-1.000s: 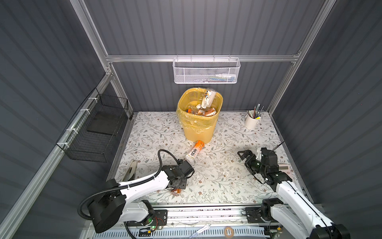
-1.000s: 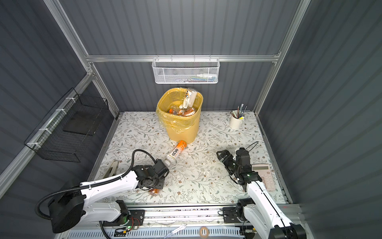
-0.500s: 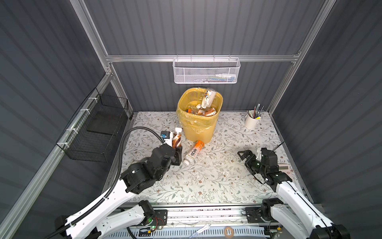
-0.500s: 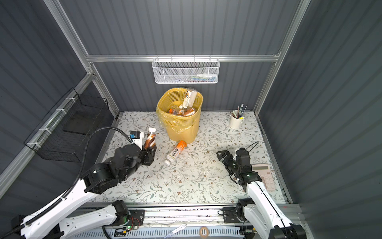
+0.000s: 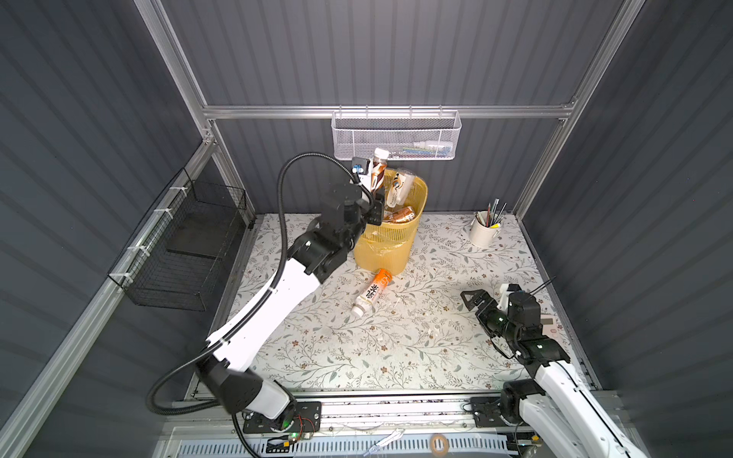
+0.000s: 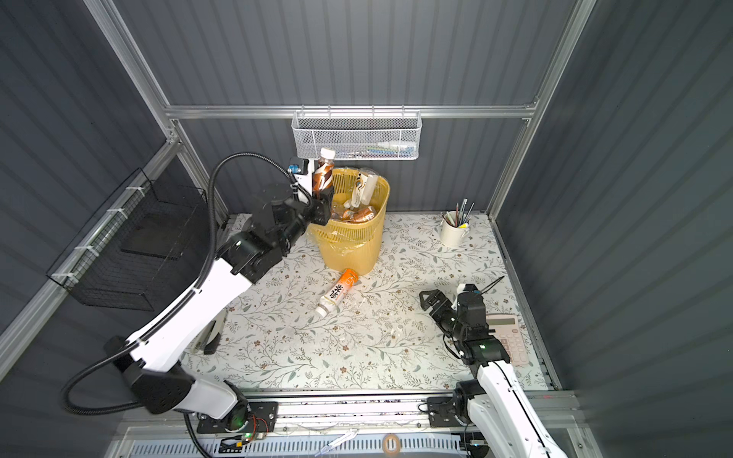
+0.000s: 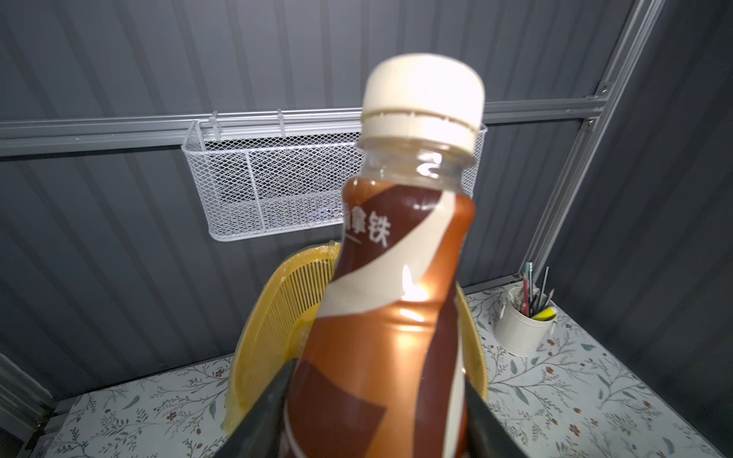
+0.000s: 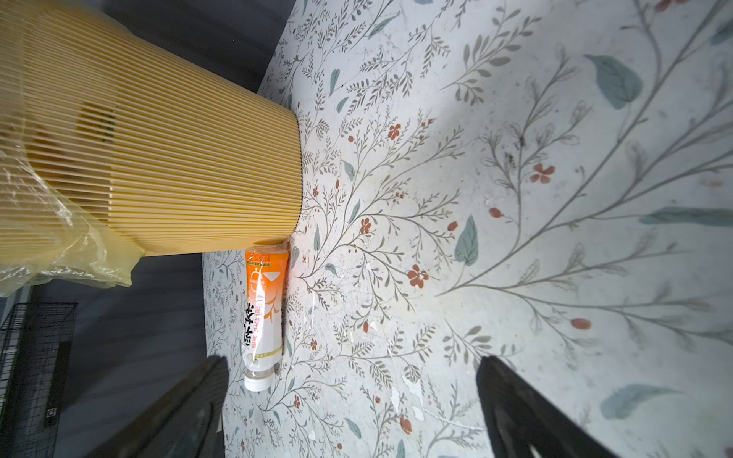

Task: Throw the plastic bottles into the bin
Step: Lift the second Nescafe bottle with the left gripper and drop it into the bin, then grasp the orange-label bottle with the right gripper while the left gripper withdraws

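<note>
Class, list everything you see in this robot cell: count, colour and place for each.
bin: one, yellow, back centre
binned bottles: several, mixed colours, inside bin
brown bottle: one, white cap, held near bin's rim
orange bottle: one, lying before bin
mesh basket: one, white, back wall
wire basket: one, black, left wall
pen cup: one, white, back right
calculator: one, pale, table's right edge
left tool: shut on brown bottle
right tool: open, empty, right side
</note>
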Robot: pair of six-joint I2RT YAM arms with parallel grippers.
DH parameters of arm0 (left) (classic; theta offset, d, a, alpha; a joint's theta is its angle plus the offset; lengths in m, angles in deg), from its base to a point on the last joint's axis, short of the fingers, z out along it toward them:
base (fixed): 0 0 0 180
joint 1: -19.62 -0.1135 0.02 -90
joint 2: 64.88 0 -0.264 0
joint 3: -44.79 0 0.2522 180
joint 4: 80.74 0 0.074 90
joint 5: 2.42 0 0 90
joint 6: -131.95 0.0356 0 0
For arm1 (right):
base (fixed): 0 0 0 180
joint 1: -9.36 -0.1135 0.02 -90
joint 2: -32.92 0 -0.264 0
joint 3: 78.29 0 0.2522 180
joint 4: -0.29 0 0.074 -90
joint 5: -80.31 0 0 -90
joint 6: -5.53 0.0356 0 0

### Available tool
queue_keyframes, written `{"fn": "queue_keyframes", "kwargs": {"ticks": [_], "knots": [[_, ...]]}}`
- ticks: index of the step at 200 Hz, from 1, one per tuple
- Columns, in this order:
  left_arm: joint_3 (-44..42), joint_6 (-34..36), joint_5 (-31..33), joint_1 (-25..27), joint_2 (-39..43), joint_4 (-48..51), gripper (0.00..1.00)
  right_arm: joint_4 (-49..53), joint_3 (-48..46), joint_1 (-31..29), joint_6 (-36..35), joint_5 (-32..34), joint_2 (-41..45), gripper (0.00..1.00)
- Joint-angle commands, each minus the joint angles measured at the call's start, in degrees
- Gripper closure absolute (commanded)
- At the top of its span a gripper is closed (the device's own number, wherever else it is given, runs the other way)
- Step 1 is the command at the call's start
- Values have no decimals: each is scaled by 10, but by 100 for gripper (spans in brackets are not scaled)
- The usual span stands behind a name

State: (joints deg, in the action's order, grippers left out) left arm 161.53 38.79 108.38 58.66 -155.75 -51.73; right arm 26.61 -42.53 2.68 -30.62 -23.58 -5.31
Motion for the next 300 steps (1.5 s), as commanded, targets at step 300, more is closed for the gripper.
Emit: {"fn": "queue_keyframes", "kwargs": {"ticks": [300], "knots": [[-592, -339, 83, -33, 460, 266, 0, 87, 454, -440, 279, 293, -585, 1]]}}
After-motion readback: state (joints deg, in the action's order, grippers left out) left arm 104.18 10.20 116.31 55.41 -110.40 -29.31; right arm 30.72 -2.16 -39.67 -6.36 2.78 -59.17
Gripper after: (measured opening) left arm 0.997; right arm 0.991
